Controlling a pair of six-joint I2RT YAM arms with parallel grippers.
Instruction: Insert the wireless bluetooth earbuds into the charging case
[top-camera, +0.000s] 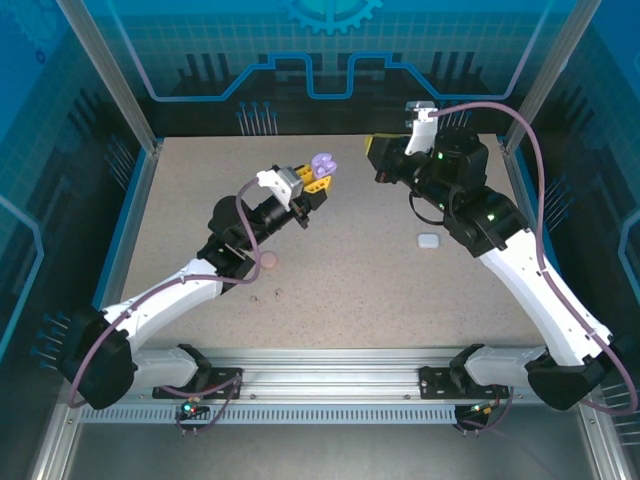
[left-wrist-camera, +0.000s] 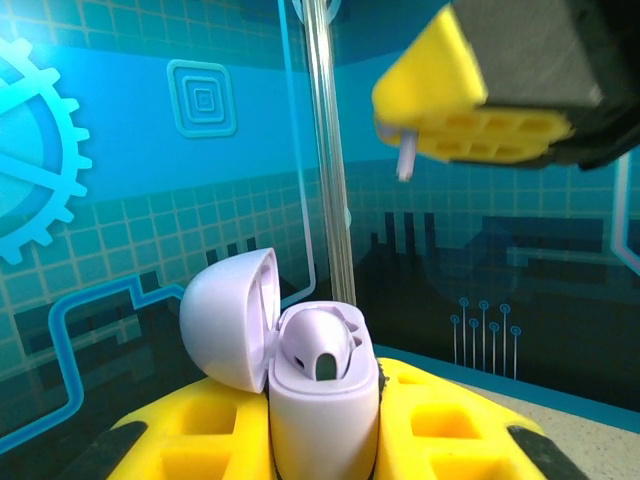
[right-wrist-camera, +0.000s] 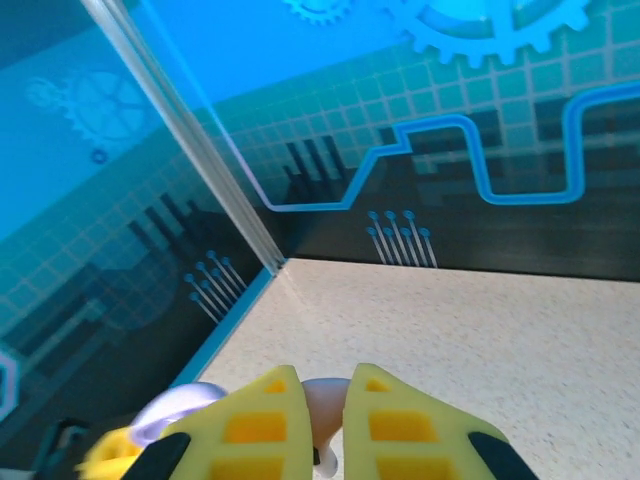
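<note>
The left gripper (top-camera: 312, 183) clamps the open purple charging case (left-wrist-camera: 320, 400), one purple earbud (left-wrist-camera: 322, 345) apparently seated inside, while the right gripper (left-wrist-camera: 480, 110), poised near the case, pinches the second earbud (left-wrist-camera: 405, 160), stem protruding, not yet inserted.

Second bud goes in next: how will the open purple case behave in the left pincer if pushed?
Likely stiff: the purple case looks hard-shelled, clamped low in the left pincer. Its glossy rounded sides may slip or twist. The lid stands open to one side; a knock could swing it.
</note>
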